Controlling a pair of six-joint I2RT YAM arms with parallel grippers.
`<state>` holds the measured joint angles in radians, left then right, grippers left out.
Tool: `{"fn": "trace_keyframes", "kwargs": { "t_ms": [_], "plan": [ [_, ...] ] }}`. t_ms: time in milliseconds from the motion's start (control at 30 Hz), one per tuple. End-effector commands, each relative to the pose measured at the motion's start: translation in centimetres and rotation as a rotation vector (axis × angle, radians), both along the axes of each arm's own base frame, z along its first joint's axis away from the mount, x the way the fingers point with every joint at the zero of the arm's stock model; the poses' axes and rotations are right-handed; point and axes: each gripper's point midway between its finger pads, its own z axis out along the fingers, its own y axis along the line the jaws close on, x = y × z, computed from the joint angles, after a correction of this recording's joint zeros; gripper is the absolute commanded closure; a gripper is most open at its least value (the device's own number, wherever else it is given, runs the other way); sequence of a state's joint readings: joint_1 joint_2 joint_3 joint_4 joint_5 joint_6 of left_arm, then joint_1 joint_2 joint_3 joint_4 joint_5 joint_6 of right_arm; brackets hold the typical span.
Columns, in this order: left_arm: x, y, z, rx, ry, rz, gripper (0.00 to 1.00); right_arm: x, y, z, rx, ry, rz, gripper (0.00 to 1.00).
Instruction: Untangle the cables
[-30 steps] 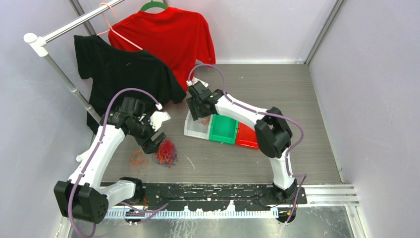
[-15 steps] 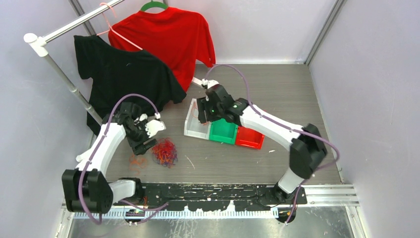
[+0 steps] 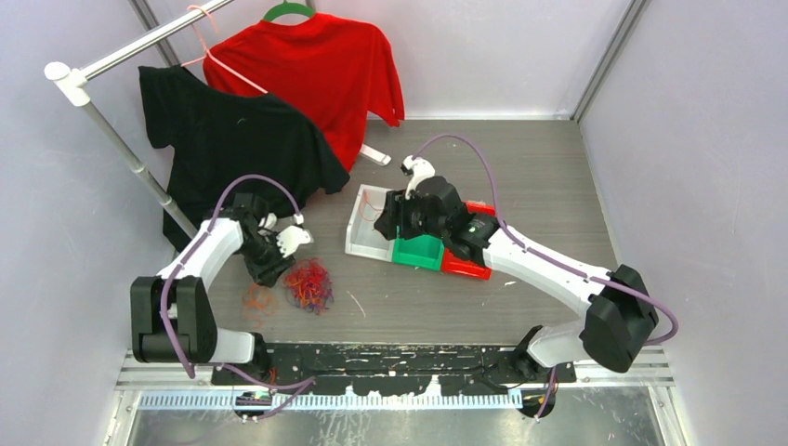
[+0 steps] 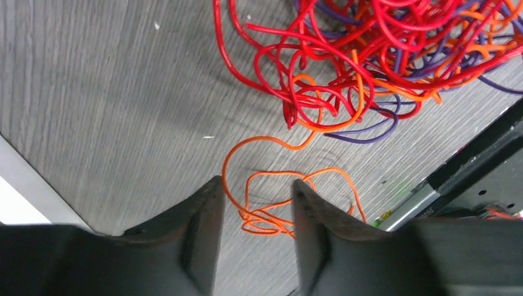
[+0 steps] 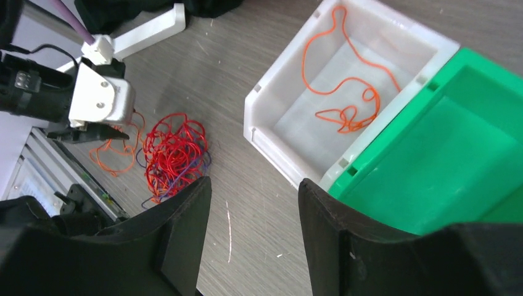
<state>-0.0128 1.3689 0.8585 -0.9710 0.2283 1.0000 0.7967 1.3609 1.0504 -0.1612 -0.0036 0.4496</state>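
The cables lie as a red, orange and purple tangle (image 3: 309, 285) (image 4: 345, 61) (image 5: 176, 151) on the grey table. A loose orange clump (image 3: 258, 299) (image 4: 271, 213) lies just left of it. My left gripper (image 3: 267, 270) (image 4: 256, 182) is low over that clump, open, with orange loops lying between the fingers but not pinched. One orange cable (image 5: 345, 92) lies in the white bin (image 3: 364, 243) (image 5: 271, 139). My right gripper (image 3: 394, 221) (image 5: 254, 182) hovers open and empty beside the white bin's near corner.
A green bin (image 3: 418, 251) (image 5: 456, 142) and a red bin (image 3: 465, 266) adjoin the white one. A black shirt (image 3: 232, 139) and a red shirt (image 3: 307, 65) hang from a rail (image 3: 121, 149) at the back left. A small white piece (image 3: 375, 154) lies behind the bins.
My left gripper has dropped from above the tangle down-left onto the orange clump, its jaws narrowing. The right arm has risen from the white bin's far end.
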Motion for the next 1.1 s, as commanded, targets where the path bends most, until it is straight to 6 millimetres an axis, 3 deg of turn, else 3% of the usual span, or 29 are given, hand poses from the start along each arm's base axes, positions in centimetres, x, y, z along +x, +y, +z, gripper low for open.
{"fn": "trace_keyframes", "kwargs": {
  "t_ms": [0, 67, 133, 367, 533, 667, 833, 1067],
  "plan": [
    [0.0, -1.1, 1.1, -0.067, -0.003, 0.022, 0.69, -0.8, 1.5, 3.7, 0.177, -0.071, 0.047, 0.42],
    [0.0, -1.2, 2.9, -0.068, -0.015, 0.04, 0.9, -1.2, 2.3, 4.0, 0.198, -0.085, 0.08, 0.41],
    [0.0, -1.6, 5.3, -0.091, -0.043, 0.053, 1.0, -1.6, 3.4, 4.5, 0.214, -0.106, 0.124, 0.39],
    [-0.6, -4.6, 15.6, -0.268, -0.194, 0.061, 1.0, -3.9, 8.1, 7.5, 0.327, -0.254, 0.302, 0.3],
    [-1.0, -6.9, 21.0, -0.406, -0.241, 0.096, 1.0, -6.8, 11.1, 10.1, 0.429, -0.396, 0.46, 0.24],
    [-1.2, -8.9, 24.6, -0.515, -0.308, 0.1, 1.0, -7.3, 12.6, 11.7, 0.491, -0.407, 0.498, 0.22],
    [-0.7, -9.9, 28.8, -0.559, -0.499, 0.066, 1.0, -8.0, 13.3, 11.7, 0.528, -0.409, 0.533, 0.11],
    [0.7, -10.2, 35.5, -0.641, -0.853, 0.018, 1.0, -7.9, 14.0, 10.1, 0.529, -0.399, 0.534, 0.09]
  ]
}}
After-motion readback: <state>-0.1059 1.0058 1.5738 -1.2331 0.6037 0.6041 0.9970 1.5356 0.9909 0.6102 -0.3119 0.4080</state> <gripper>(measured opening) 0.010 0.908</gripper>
